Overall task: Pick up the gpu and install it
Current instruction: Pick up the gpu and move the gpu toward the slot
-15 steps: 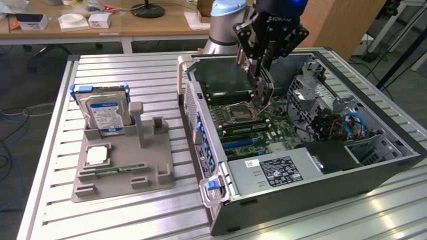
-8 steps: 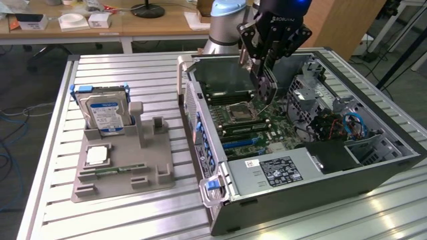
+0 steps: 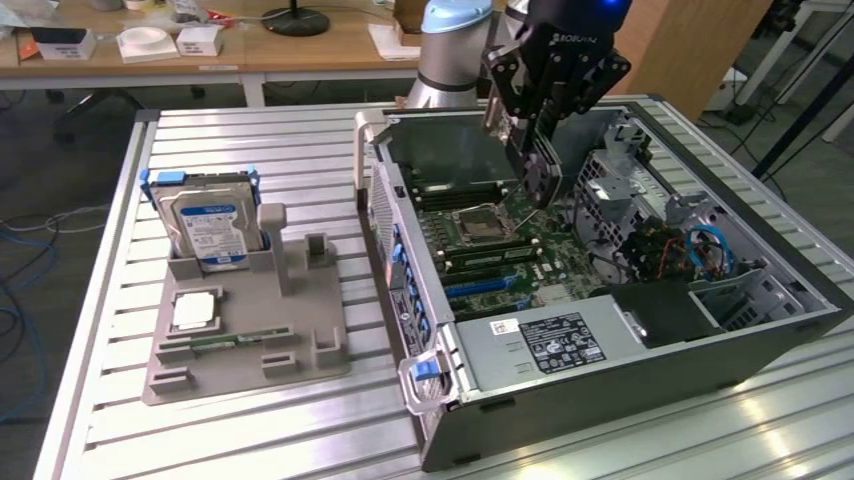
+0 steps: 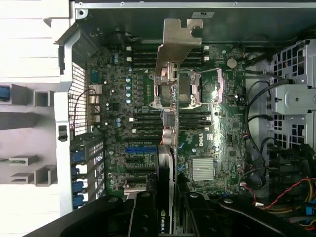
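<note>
**GPU install: card in grip over the open case**

We are working on a slatted metal table [image 3: 267,440], with office desks standing behind it. The computer case [image 3: 641,390] is lying on its side with the panel off, so the motherboard [image 3: 534,250] is facing up and can be reached from above.

On the exterior view's left, a grey fixture tray [image 3: 240,370] is propping the hard drive [image 3: 207,225] upright, and a RAM stick [image 3: 220,343] is standing on its long edge in its own holder. Each part has its own place, presumably so it can be gripped cleanly.

The gripper [image 3: 534,165] is reaching down into the case. Its fingers [image 4: 143,217] are pinching the gpu [image 4: 165,168] by its two flat faces. The card is therefore hanging edge-on to the board, with the silver bracket [image 4: 178,39] at the end nearest the wrist camera. We judge this hold is leaving the connector edge free.

The gpu is hovering over the CPU socket [image 4: 197,91] area, apart from the blue expansion slot [image 4: 140,149]. We are reading it as not yet seated.
</note>
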Robot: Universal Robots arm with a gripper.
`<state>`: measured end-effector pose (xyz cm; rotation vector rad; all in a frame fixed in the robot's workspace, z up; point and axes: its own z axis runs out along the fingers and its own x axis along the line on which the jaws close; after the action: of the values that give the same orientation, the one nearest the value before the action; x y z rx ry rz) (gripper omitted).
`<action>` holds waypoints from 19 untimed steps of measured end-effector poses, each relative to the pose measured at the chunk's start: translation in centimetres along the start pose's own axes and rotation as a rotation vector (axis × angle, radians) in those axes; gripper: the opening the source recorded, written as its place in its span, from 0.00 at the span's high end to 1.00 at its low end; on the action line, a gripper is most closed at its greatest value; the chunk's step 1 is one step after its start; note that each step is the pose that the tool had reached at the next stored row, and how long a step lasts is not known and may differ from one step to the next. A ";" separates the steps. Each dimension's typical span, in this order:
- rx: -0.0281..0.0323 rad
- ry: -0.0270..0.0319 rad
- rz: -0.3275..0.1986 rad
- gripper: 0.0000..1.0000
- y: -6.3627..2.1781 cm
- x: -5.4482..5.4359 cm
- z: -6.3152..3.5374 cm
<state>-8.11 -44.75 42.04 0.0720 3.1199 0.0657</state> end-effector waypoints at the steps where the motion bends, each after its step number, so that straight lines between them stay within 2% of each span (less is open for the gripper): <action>1: 0.0000 0.0000 0.000 0.74 0.00 -0.1 0.01; 19: 0.0000 0.0001 -0.002 0.74 0.10 -2.3 0.06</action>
<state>-5.80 -44.75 42.03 0.0687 3.1199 0.0657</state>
